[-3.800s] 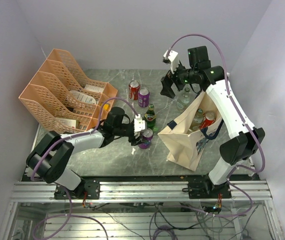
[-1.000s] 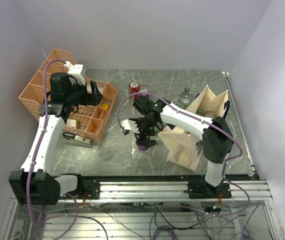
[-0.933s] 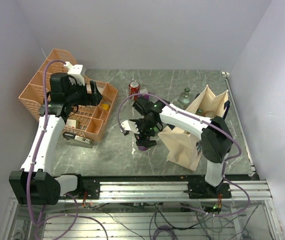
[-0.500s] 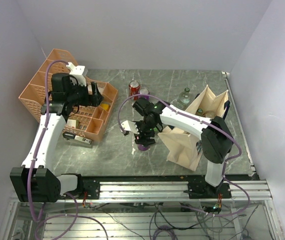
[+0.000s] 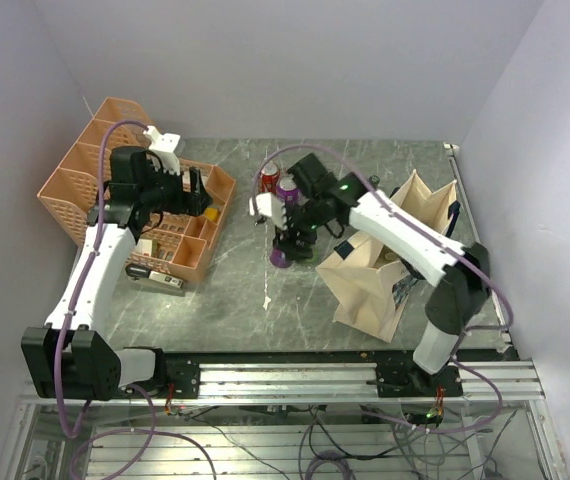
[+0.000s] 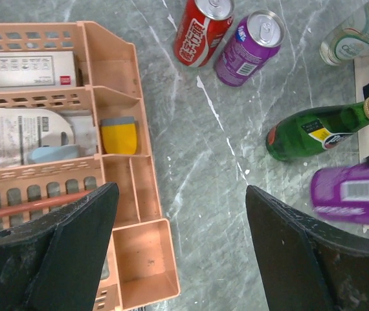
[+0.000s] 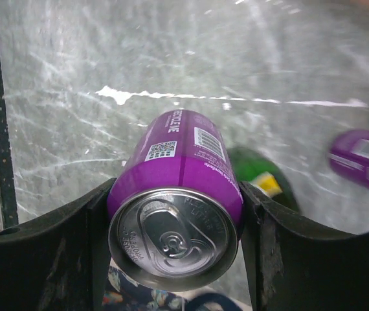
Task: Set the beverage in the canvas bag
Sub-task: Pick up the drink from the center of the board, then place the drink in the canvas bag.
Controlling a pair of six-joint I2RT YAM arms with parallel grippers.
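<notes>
Purple can (image 7: pixel 175 214) pinched in right gripper (image 5: pixel 288 240) | second purple can (image 6: pixel 249 46) | one red can (image 6: pixel 202 29) | left gripper (image 6: pixel 179 194) spread

- The clear bottle (image 6: pixel 356 29) is cut off at the left wrist view's top-right corner.
- The purple can (image 6: pixel 351 194) is blurred there.
- In the right wrist view, the green bottle (image 7: pixel 256 165) is mostly hidden behind that can.

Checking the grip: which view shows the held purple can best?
Right wrist: the purple can sits close up, clamped between both fingers. Top external shows it small and distant; left wrist only a blurred side.
</notes>
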